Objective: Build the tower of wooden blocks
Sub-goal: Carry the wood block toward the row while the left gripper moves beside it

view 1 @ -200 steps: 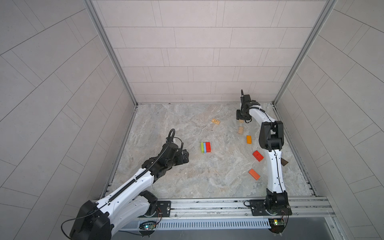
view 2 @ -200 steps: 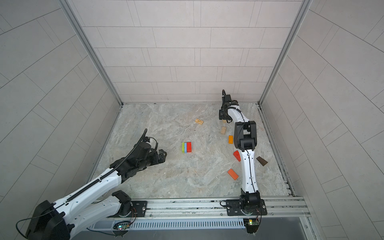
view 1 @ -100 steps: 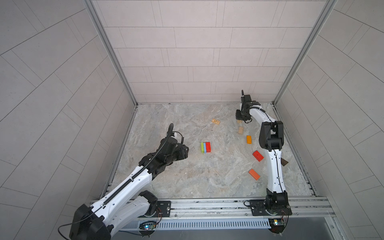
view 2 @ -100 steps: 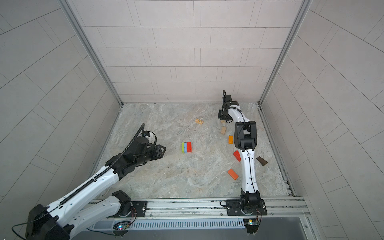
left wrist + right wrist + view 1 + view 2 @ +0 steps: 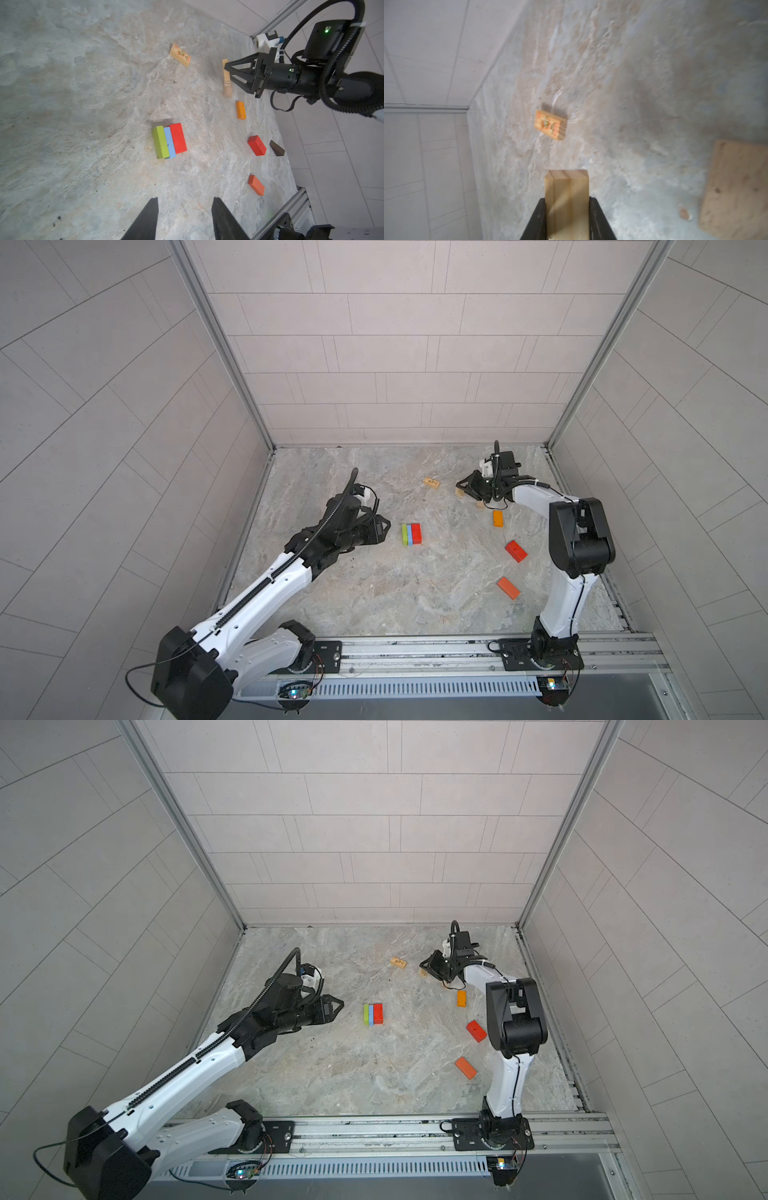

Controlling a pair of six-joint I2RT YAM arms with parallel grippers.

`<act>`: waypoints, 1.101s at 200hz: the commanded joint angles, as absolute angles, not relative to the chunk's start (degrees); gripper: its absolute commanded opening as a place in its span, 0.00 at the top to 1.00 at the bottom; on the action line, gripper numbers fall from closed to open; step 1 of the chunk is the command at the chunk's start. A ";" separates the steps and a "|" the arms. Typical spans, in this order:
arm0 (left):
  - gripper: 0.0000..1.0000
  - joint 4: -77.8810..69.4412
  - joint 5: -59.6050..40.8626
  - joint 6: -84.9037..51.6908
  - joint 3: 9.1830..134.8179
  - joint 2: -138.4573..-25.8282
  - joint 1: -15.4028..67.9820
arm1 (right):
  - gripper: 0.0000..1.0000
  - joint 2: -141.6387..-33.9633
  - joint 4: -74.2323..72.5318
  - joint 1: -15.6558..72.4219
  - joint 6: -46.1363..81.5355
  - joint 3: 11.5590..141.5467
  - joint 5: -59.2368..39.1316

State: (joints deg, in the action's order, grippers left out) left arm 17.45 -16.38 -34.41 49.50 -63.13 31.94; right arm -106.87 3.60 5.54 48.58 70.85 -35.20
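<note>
Right wrist view: the right claw (image 5: 568,200) grips a smooth, square-ended plain tan block (image 5: 566,187) by its long sides, and a printed tan block (image 5: 550,124) lies flat ahead of it. Ahead of the left claw (image 5: 185,199), whose jaws stand apart, three painted planks (image 5: 169,141), green, blue and red, lie touching on the veined, stone-look worktop (image 5: 83,93).

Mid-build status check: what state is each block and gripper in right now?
left gripper, open, empty
right gripper, shut on plain tan block
plain tan block, gripped
second tan block, loose, flat
green-blue-red row, flat, side by side, touching
printed tan block, loose, flat
amber block, loose, flat
red block, loose, flat
orange block, loose, flat
dark brown block, loose, flat
</note>
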 commanded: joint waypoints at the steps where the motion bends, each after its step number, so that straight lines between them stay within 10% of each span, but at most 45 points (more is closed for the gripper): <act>1: 0.51 14.52 -20.95 -32.25 52.07 -66.05 32.32 | 0.99 -100.63 -8.03 9.40 57.60 64.59 -37.61; 123: 0.36 7.39 -18.26 -30.76 58.01 -79.71 38.92 | 0.99 -84.73 -17.03 22.97 65.97 49.16 -29.84; 220: 0.48 4.92 -16.94 -30.93 64.85 -90.23 38.82 | 0.99 -84.63 -18.63 25.00 65.97 47.58 -32.69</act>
State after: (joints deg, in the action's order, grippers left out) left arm 6.85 -16.91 -31.22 62.72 -88.68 38.76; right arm -86.06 -16.62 24.71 64.55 48.10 -31.83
